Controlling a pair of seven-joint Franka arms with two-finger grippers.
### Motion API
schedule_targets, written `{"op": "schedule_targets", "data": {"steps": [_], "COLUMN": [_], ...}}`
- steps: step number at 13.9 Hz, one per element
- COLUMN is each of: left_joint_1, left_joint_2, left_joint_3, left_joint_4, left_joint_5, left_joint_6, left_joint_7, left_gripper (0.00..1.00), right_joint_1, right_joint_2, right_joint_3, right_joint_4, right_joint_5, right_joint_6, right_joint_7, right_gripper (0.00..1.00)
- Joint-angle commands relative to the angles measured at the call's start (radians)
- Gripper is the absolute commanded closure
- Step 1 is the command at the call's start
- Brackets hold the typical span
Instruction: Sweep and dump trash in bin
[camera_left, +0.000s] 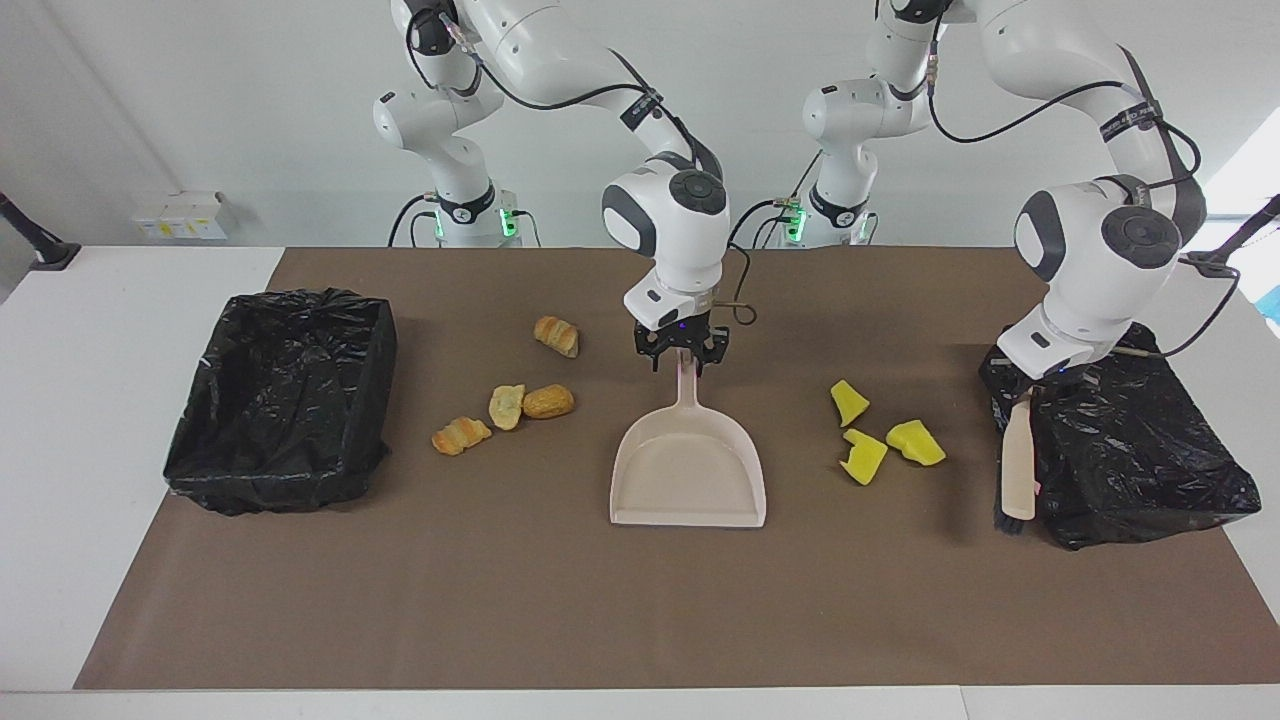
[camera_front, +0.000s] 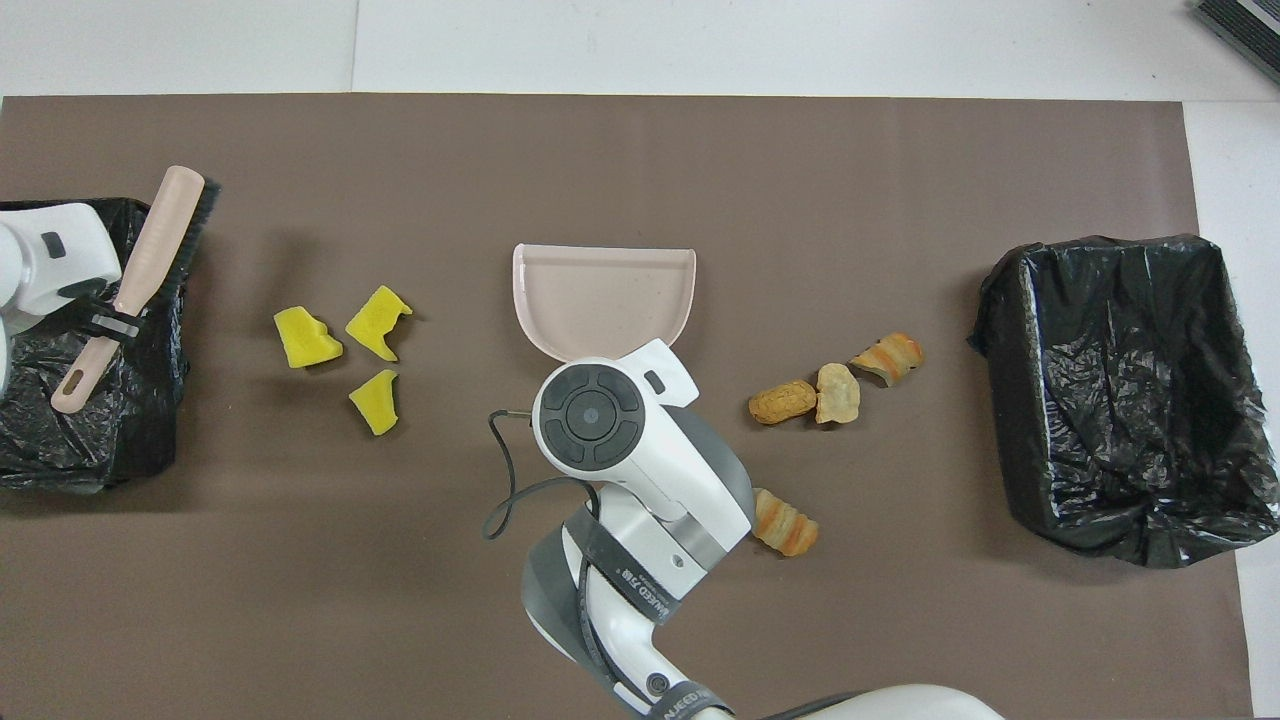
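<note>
Pick-up step: right gripper (camera_left: 681, 362) straddles the pink plastic dustpan (camera_left: 688, 470) handle, grip unconfirmed; left gripper (camera_left: 1022, 392) clenches the pink-handled black-bristled brush (camera_left: 1019, 468). Next: secure handle, position brush beside the 3 yellow foam chunks (camera_left: 882, 436).

Brown mat (camera_left: 500, 600) covers white table (camera_left: 60, 400); perhaps a socket box (camera_left: 185, 215) by the wall.

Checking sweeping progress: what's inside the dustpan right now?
The dustpan tray shows bare, with no trash in it. In the overhead view the right arm covers the handle and the tray's nearer edge; the facing view shows them bare too.
</note>
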Motion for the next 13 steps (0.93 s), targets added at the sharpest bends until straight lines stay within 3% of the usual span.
{"op": "schedule_targets", "data": {"steps": [1, 3, 5, 7, 10, 13], "left_joint_1": [-0.026, -0.027, -0.028, -0.037, -0.057, -0.1], "left_joint_2": [-0.023, -0.05, -0.066, -0.067, -0.107, -0.142], "left_joint_3": [0.005, 0.005, 0.005, 0.0, -0.001, -0.003], "left_joint_4": [-0.032, -0.087, -0.154, -0.161, -0.219, -0.266], "left_joint_5": [0.018, 0.012, 0.01, 0.008, 0.004, -0.086], "left_joint_6": [-0.018, -0.016, -0.002, -0.012, -0.038, -0.08], "left_joint_7": [-0.017, -0.019, -0.031, -0.065, -0.129, -0.253], "left_gripper": [1.0, 1.0, 1.0, 1.0, 1.0, 1.0], "right_joint_1": [-0.007, -0.007, -0.007, -0.007, -0.012, -0.027], "right_joint_2": [-0.007, -0.009, -0.009, -0.009, -0.033, -0.105], "right_joint_3": [0.006, 0.006, 0.006, 0.006, 0.007, 0.007], "right_joint_4": [-0.02, -0.02, -0.018, -0.004, -0.006, -0.01], "right_joint_5": [-0.016, -0.016, -0.018, -0.016, 0.002, 0.016], "right_joint_6": [0.023, 0.014, 0.011, 0.003, -0.014, -0.122], "right_joint_7": [-0.036, -0.071, -0.111, -0.128, -0.148, -0.258], "right_gripper": [0.41, 0.57, 0.85, 0.99, 1.0, 1.0]}}
